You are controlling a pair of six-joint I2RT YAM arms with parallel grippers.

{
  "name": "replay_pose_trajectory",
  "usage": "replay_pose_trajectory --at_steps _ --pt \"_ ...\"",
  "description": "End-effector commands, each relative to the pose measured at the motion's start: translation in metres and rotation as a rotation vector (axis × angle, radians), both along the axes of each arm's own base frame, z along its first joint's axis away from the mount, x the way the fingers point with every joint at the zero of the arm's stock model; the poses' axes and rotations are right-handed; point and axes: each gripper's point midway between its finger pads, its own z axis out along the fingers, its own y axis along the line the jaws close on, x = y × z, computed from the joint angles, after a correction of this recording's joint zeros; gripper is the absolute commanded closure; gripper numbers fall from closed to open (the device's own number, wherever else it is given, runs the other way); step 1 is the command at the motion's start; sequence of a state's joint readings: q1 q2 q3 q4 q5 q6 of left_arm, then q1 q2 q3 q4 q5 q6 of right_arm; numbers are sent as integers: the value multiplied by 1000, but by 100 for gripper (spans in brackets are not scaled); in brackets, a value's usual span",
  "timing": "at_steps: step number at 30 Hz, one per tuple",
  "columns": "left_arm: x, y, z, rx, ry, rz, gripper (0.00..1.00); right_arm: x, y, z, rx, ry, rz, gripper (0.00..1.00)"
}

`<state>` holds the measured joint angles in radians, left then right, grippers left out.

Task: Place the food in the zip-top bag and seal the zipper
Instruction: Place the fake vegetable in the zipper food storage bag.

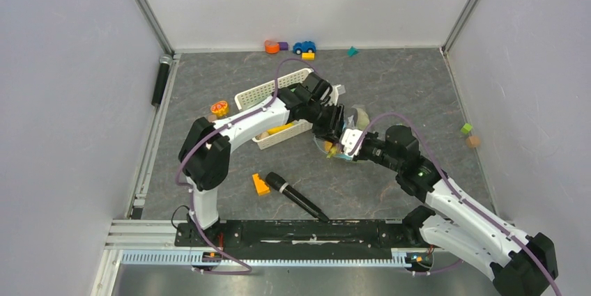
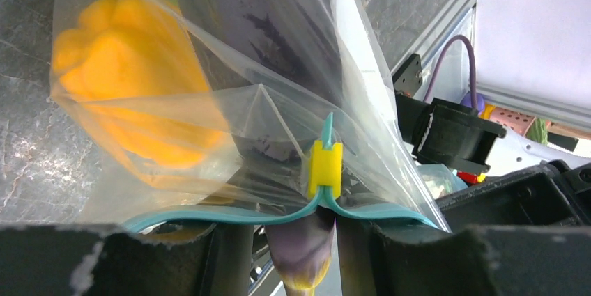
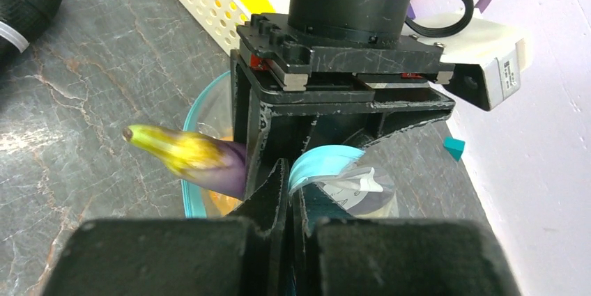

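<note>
Right tool (image 3: 287,193) is pinched closed on the zipper (image 2: 230,214) of the zip-top bag (image 2: 279,66). Left tool (image 1: 334,131), half-open, apparently grips the purple eggplant (image 3: 209,160) at its mouth, with the orange-yellow pepper (image 2: 132,87) inside, beside the basket (image 1: 268,90).

- The top external camera sits high above and behind the arm bases. It faces down and forward over the whole table (image 1: 404,94) from far off, so everything looks small.
- The left wrist camera rides on the left arm and looks out along its own fingers (image 2: 104,265). It is very close to the zip-top bag (image 2: 279,52), which fills most of its frame.
- The right wrist camera looks along the right arm's fingers (image 3: 160,254), close up at the left gripper (image 3: 313,150), with the white basket (image 3: 202,3) behind.
- All three views share the spot mid-table where the arms meet. The two wrist views face each other, and both catch the eggplant (image 2: 300,254) and the zipper (image 2: 230,215).
</note>
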<state>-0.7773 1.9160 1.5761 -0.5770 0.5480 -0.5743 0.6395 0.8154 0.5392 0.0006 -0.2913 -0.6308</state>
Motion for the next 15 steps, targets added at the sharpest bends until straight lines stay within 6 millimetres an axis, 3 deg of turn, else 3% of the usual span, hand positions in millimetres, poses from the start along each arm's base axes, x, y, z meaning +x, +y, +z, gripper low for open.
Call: replay_pose_trajectory --at_steps 1,3,7,11,15 --pt "63 -17 37 -116 -218 227 96 -47 38 41 129 -69 299 100" --pt "69 -15 41 -112 -245 260 82 -50 37 43 139 -77 309 100" --pt "74 -16 45 -139 -255 293 76 -51 35 47 151 -89 300 100" --pt "74 -13 41 -123 -256 308 44 -44 33 46 151 -86 259 99" --pt "68 -9 46 -125 -257 293 20 -11 22 51 180 -55 65 98"
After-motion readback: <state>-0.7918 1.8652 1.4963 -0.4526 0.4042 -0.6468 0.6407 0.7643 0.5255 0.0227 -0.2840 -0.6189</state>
